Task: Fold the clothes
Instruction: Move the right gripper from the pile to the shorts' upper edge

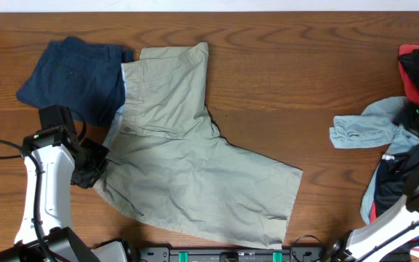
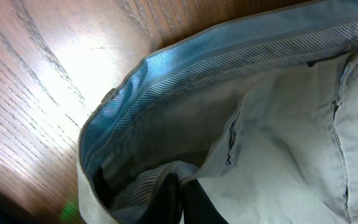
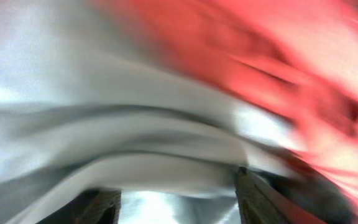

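Overhead view: khaki shorts (image 1: pixel 195 175) lying spread mid-way across the table (image 1: pixel 289 80), one leg overlapping the navy garment (image 1: pixel 71 76). Left gripper (image 1: pixel 92 166) pinching the waistband (image 2: pixel 229 56), seemingly readying a fold. Right gripper (image 3: pixel 176 202), fingers standing apart, pressing into the red and light blue pile (image 1: pixel 384 131); view blurring.
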Tool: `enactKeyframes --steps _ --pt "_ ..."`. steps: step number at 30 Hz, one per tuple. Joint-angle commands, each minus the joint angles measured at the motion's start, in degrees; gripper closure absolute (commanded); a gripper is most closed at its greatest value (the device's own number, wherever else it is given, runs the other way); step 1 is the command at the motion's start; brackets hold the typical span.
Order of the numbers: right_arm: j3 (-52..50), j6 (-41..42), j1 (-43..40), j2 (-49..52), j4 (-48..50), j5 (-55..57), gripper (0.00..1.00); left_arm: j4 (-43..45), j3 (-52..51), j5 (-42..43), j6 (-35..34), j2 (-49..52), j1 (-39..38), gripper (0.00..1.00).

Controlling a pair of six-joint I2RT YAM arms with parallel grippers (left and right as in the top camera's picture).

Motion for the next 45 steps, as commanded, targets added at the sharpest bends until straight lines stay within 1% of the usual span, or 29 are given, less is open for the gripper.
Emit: enactKeyframes --steps 1,5,9,13,18,21,23,25,28,29,31,33,35,37,38,39,41,45 --pt "2.0 -12.3 5.0 -4.7 0.6 -27.8 0.44 0.0 0.0 -0.1 0.7 0.1 -0.2 0.94" --pt "1.3 -10.9 11.2 -4.2 1.1 -24.2 0.43 0.0 0.0 -0.1 0.7 0.1 -0.2 0.94" --pt "-1.3 -10.5 16.7 -2.4 0.5 -13.4 0.42 -0.1 0.0 -0.1 0.7 0.1 -0.2 0.94" --pt "-3.1 -6.6 18.6 0.0 -0.9 -1.0 0.41 -0.1 0.0 -0.1 0.7 0.1 -0.2 0.94" --pt "-5.6 -5.1 17.2 1.9 -1.4 7.6 0.4 0.0 0.0 -0.1 0.7 0.0 -0.2 0.94" --pt "-6.4 -3.6 15.1 2.1 -2.3 13.1 0.37 0.0 0.0 -0.1 0.7 0.1 -0.2 0.94" --pt "-6.7 -3.1 13.2 2.1 -2.8 17.1 0.37 0.0 0.0 -0.1 0.7 0.1 -0.2 0.94" --pt "-6.7 -1.0 10.5 2.1 -3.5 22.4 0.37 -0.1 0.0 -0.1 0.7 0.0 -0.2 0.94" --pt "-6.2 4.9 6.8 2.0 -4.6 28.7 0.35 -0.1 0.0 -0.1 0.7 0.1 -0.2 0.94" --pt "-5.4 6.8 5.6 1.9 -5.8 27.2 0.33 -0.1 0.0 -0.1 0.7 0.1 -0.2 0.94" --pt "-3.7 5.0 4.9 1.3 -7.6 17.1 0.28 -0.2 0.0 -0.1 0.7 0.0 -0.2 0.94" --pt "-2.0 -3.7 5.1 0.5 -8.0 -2.0 0.24 -0.1 0.0 -0.1 0.7 0.1 -0.2 0.94" --pt "-0.9 -11.9 6.2 -0.7 -7.2 -24.8 0.23 -0.1 0.0 -0.1 0.7 0.1 -0.2 0.94" --pt "-0.8 -15.0 8.3 -1.5 -3.8 -43.4 0.22 -0.1 0.0 -0.1 0.7 0.1 -0.2 0.94" --pt "-0.8 -15.0 9.5 -1.5 -1.7 -48.2 0.21 -0.2 0.0 -0.1 0.7 0.0 -0.2 0.94" --pt "-0.8 -14.9 10.9 -1.5 0.4 -50.7 0.21 -0.2 0.0 -0.1 0.7 0.1 -0.2 0.94" --pt "-0.8 -13.6 14.6 -1.5 4.5 -48.5 0.21 -0.2 0.0 -0.1 0.7 0.1 -0.2 0.94" --pt "-0.9 -8.7 24.7 -1.2 9.1 -32.6 0.17 -0.2 0.0 -0.1 0.7 0.1 -0.2 0.94"
